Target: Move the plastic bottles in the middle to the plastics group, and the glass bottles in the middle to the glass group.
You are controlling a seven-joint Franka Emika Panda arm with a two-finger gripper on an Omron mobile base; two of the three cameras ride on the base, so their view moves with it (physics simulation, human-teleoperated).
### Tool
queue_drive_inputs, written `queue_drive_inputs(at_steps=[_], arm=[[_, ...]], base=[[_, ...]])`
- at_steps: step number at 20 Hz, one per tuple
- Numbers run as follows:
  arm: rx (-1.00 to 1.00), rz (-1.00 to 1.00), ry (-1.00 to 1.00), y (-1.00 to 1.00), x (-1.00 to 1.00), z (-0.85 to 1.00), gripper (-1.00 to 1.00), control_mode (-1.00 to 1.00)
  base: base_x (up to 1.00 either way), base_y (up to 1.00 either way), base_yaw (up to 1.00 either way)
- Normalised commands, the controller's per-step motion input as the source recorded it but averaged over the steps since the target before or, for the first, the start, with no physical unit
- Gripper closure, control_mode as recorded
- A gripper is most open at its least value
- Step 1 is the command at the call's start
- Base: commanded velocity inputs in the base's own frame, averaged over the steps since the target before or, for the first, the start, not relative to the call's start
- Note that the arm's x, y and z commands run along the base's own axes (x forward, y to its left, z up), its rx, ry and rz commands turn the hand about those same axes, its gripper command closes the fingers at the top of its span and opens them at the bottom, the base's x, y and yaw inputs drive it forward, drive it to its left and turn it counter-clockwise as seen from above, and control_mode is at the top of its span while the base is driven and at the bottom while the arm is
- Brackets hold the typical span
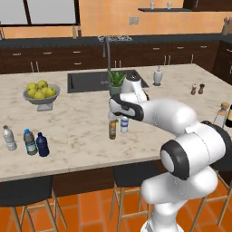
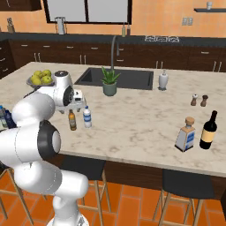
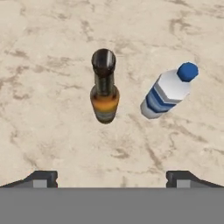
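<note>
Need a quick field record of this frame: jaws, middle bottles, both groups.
gripper: open, above the two middle bottles, holding nothing
amber bottle: upright on the counter, middle
clear bottle: upright, blue label, beside the amber one, apart from it
navy bottle: standing at the left with the plastics group
glass group: pale tan-topped bottle and dark bottle, at the right
</note>
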Motion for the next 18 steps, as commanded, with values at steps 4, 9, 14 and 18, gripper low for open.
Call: queue_drive_inputs(at_steps=[4, 9, 14, 18], arm=[[0.04, -0.16, -0.21, 0.0, 0.0, -0.36, -1.0, -1.0], [0.12, -0.23, -0.21, 0.14, 0.0, -0.31, -1.0, -1.0], [0.11, -0.22, -0.05, 0.29, 0.0, 0.04, -1.0, -1.0], [0.09, -0.19, -0.01, 0.07, 0.13, 0.0, -1.0, -1.0]], base=[[0.0, 0.0, 0.0], [0.0, 0.0, 0.0], [0.0, 0.0, 0.0], [0.0, 0.0, 0.0]])
